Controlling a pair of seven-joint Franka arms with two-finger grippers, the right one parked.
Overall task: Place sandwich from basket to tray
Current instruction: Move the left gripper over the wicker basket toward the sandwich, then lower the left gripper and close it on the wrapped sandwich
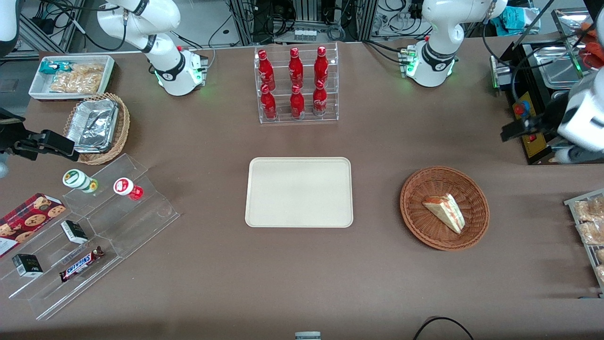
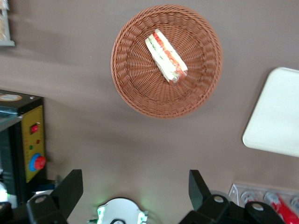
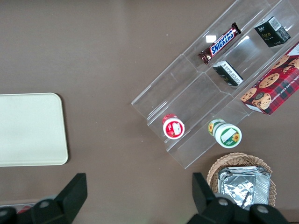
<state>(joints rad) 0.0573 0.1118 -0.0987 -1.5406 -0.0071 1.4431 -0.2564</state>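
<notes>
Pincer (image 2: 133, 186) splayed above table beyond woven round basket (image 2: 124, 70)

Sandwich (image 1: 445, 213) in basket (image 1: 418, 220). Tray (image 1: 299, 192) beside basket, toward parked arm's end. Gripper (image 2: 135, 186) open, above table, farther from front camera than basket.

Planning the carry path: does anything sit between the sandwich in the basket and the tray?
Nothing visible does. The sandwich lies alone in the basket, and only bare table separates it from the tray. The gripper hangs open above the table, farther from the front camera than the basket, with nothing between it and the sandwich.
</notes>
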